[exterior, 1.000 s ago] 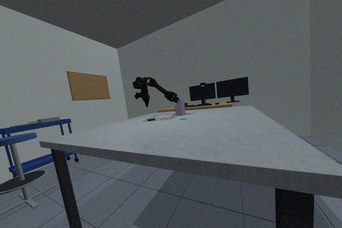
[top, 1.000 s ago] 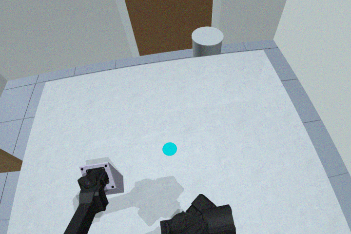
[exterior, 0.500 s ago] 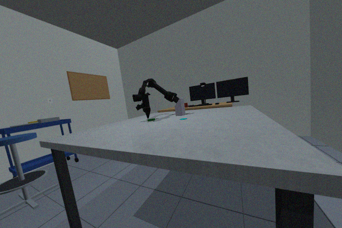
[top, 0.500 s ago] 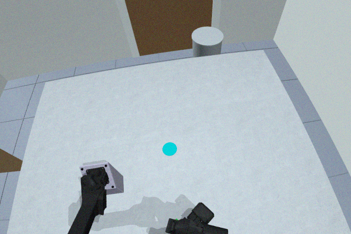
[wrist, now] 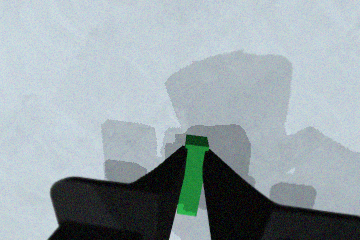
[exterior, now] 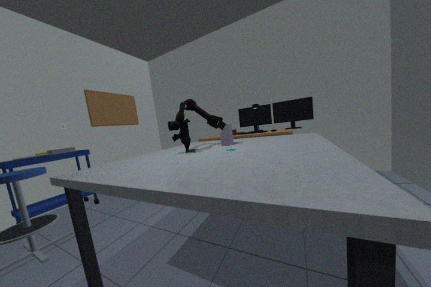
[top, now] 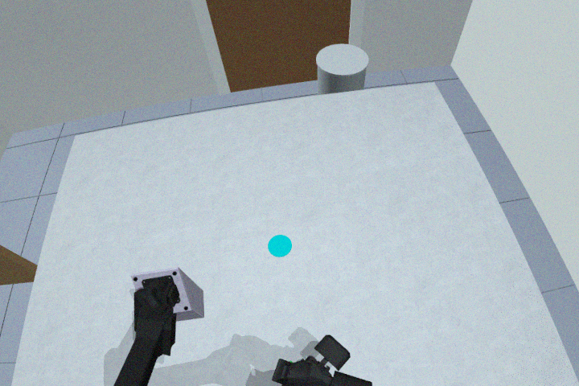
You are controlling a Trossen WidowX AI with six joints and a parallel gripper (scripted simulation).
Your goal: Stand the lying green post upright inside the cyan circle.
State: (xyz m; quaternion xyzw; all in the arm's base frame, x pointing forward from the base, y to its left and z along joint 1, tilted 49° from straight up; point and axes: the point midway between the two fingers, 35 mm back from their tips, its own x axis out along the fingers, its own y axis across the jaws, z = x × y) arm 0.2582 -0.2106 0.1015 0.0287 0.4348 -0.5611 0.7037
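The green post point(wrist: 193, 175) point(exterior: 190, 151) lies flat on the white table point(top: 345, 182) point(exterior: 257, 176). In the wrist view it runs lengthwise between my two dark fingers. My gripper point(wrist: 195, 152) point(exterior: 187, 147) is down at the table top and shut on the post near its far end. In the top view the wrist point(top: 313, 368) sits at the bottom edge and hides the post. The cyan circle point(top: 280, 245) point(exterior: 231, 149) is a flat disc on the table, apart from the gripper and nearer the table's middle.
The arm's grey base block point(top: 187, 295) point(exterior: 227, 137) stands on the table near the circle. A grey cylinder point(top: 342, 67) stands beyond the far table edge. Two monitors point(exterior: 275, 113) on a desk and a blue cart point(exterior: 39, 157) stand off the table.
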